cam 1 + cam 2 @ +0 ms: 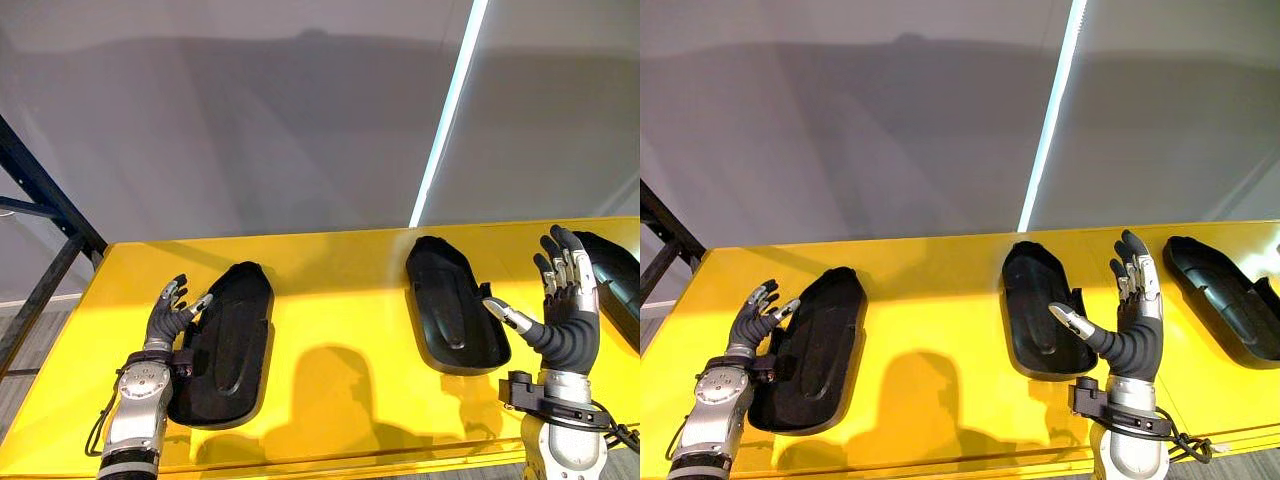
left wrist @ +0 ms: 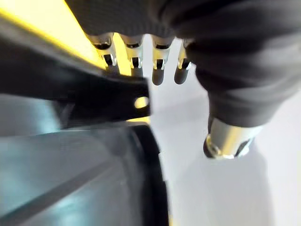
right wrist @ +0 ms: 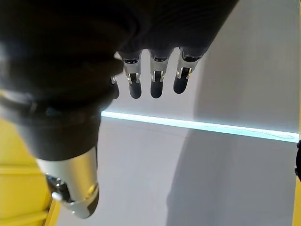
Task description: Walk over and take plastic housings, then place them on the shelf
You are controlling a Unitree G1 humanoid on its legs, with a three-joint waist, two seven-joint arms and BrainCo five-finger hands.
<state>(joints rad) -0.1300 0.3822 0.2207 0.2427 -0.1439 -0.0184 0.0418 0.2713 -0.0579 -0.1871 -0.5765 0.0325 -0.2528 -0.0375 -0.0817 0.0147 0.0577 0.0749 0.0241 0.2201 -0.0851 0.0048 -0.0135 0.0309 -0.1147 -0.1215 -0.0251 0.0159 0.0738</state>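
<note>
Three black plastic housings lie hollow side up on a yellow table top (image 1: pixel 340 280): one at the left (image 1: pixel 228 345), one in the middle (image 1: pixel 452 305), one at the far right (image 1: pixel 1225 290). My left hand (image 1: pixel 168 320) stands open at the left housing's outer edge, its thumb reaching over the rim. In the left wrist view its straight fingers (image 2: pixel 160 70) point past the dark rim (image 2: pixel 150 179). My right hand (image 1: pixel 570 315) is raised and open between the middle and right housings, thumb toward the middle one, holding nothing; its fingers (image 3: pixel 157 77) show straight.
A grey wall with a bright vertical light strip (image 1: pixel 445 120) rises behind the table. A dark blue metal frame (image 1: pixel 45 205) slants at the far left. Bare yellow surface lies between the left and middle housings.
</note>
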